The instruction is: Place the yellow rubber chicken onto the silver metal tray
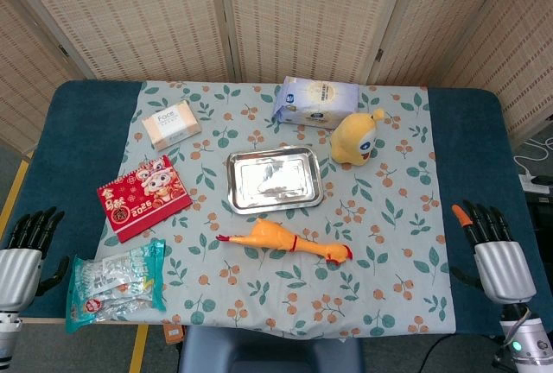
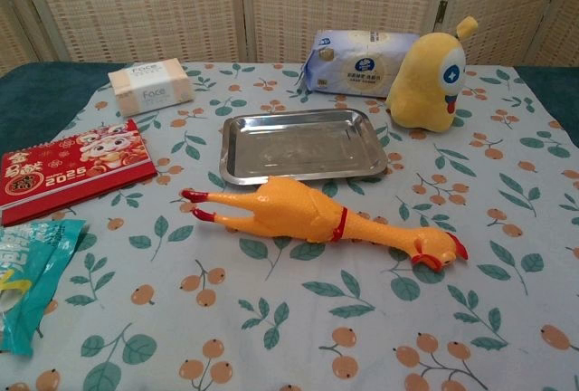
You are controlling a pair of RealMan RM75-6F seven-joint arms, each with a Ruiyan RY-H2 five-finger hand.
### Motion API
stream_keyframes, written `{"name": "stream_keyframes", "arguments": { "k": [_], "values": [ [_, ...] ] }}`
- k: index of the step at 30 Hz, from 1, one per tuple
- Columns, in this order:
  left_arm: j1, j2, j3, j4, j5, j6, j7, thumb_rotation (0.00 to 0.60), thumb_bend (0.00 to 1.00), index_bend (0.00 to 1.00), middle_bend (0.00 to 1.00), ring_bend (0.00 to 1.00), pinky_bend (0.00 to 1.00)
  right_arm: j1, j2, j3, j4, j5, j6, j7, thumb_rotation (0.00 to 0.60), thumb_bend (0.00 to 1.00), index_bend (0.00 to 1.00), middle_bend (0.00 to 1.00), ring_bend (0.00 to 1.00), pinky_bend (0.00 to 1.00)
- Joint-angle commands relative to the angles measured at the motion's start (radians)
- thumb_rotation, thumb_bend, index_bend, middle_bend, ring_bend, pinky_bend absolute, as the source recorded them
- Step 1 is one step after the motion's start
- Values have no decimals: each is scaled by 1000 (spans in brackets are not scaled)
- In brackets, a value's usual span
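Woven screens close off the back of your scene, and in front of them the table (image 1: 52,131) carries a leaf-and-berry cloth (image 1: 389,218) over a dark blue cover. Take the silver metal tray (image 1: 274,180) as your landmark: it lies flat near the middle of the cloth with nothing in it. The yellow rubber chicken (image 1: 283,241) lies on its side just in front of the tray, apart from it, its red feet toward your left and its red-combed head toward your right; the chest view shows its back hiding a bit of the tray's near rim.

Your left hand (image 1: 24,256) sits well to the left of the tray at the table's near edge, palm shell toward the camera, dark fingers up and slightly apart, holding nothing. Your right hand (image 1: 494,252) mirrors it well to the right of the tray, fingers raised and spread, also holding nothing. Neither touches the chicken.

Behind the tray lies a blue tissue pack (image 1: 315,101), with a yellow plush toy (image 1: 356,137) behind-right. A Face box (image 1: 171,124) sits behind-left, a red 2026 calendar (image 1: 143,197) left, and a clear snack bag (image 1: 117,285) front-left.
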Motion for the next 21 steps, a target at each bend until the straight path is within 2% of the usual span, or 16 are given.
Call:
{"name": "stream_keyframes", "arguments": {
  "k": [1,6,10,11,14,18,21],
  "values": [
    [1,1,-1,-2,-2,1,1,600,438,0,0,0,49,1,2,-2,-3,5,-7,-5,600,51,0,0,0,0],
    [-3,1,-1,-1,1,-2,-7,600,438,0,0,0,49,6,3,-11,-16,2,-27,2,600,51,0,0,0,0],
    [-5,8,-1,-4,0,-4,-30,600,438,0,0,0,50,15,-48,-7,-30,-15,-22,7,600,51,14,0,0,0],
    [-5,9,-1,-4,1,-4,-35,600,438,0,0,0,50,22,-58,-8,-38,-19,-32,3,600,50,29,0,0,0],
    [-11,10,2,-2,7,-13,-52,600,438,0,0,0,50,56,-96,-2,-92,-14,-84,-13,600,53,184,22,0,51],
    [-24,12,7,2,22,-27,-66,600,438,0,0,0,50,117,-139,16,-168,47,-201,-120,600,104,258,76,5,114],
    [-30,13,13,6,36,-32,-90,600,438,0,0,0,50,160,-206,47,-200,121,-261,-240,600,157,294,113,25,140]
  ]
}}
